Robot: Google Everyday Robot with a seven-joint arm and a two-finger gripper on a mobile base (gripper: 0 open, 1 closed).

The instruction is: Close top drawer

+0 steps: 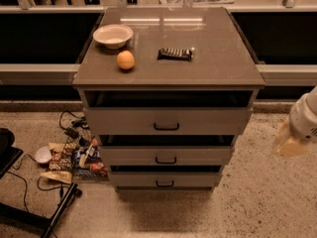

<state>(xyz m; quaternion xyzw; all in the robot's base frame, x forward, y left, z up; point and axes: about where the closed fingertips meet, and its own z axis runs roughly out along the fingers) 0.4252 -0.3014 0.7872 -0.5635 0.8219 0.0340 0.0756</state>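
The top drawer (166, 121) is the widest grey drawer of the cabinet, with a tall flat front and a small dark loop handle (166, 127). It stands pulled out a little, with a dark gap under the cabinet top (213, 58). Two narrower drawers sit below it (166, 155) (165, 179), also slightly out. My gripper (290, 142) is at the right edge of the camera view, to the right of the cabinet and apart from it, at about the height of the middle drawer.
On the cabinet top lie a white bowl (113, 35), an orange (126, 60) and a dark snack bar (175, 53). Cables, a small bowl and snack packets (69, 157) litter the floor at the left. A dark stand leg (59, 212) crosses the lower left.
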